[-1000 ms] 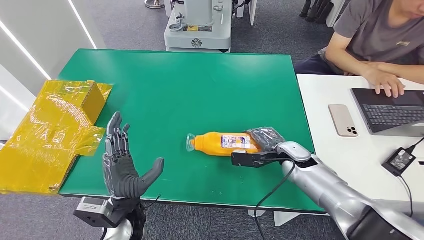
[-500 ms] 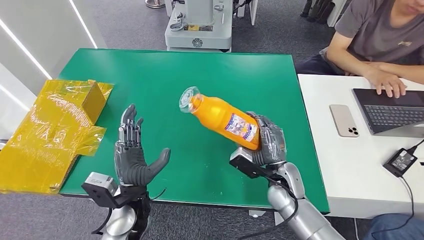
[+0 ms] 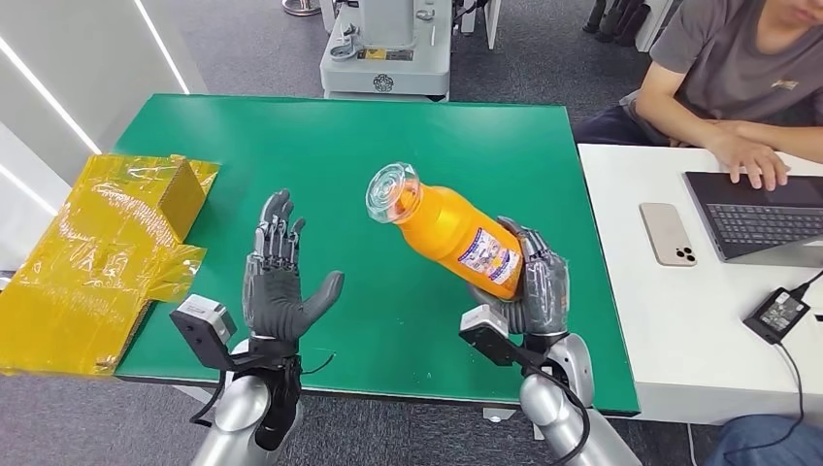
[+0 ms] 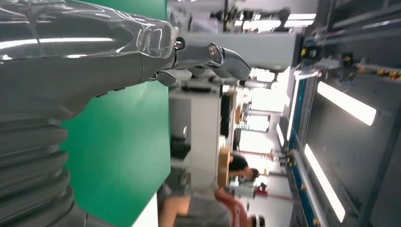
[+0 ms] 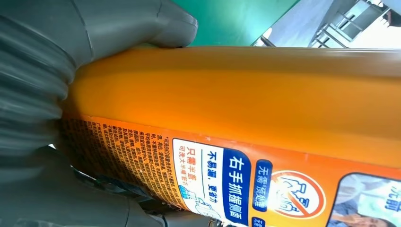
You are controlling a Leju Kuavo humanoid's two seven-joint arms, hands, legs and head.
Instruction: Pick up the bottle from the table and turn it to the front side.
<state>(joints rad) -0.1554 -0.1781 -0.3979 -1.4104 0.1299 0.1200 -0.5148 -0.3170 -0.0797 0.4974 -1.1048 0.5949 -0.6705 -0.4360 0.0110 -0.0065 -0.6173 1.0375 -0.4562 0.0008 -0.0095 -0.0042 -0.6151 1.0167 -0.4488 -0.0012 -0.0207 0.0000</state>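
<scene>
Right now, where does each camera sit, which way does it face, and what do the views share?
Head view: high on the body, looking down at the green table; left robot hand open, right robot hand gripping the orange bottle.
Left wrist view: behind the left robot hand, facing across the table.
Right wrist view: close against the bottle.
Shared: table in all three, bottle in the head and right wrist views.

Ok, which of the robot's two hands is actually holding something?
The right hand: it grips the orange bottle by its lower end, tilted above the green table. The left hand is raised, fingers spread, holding nothing.
</scene>
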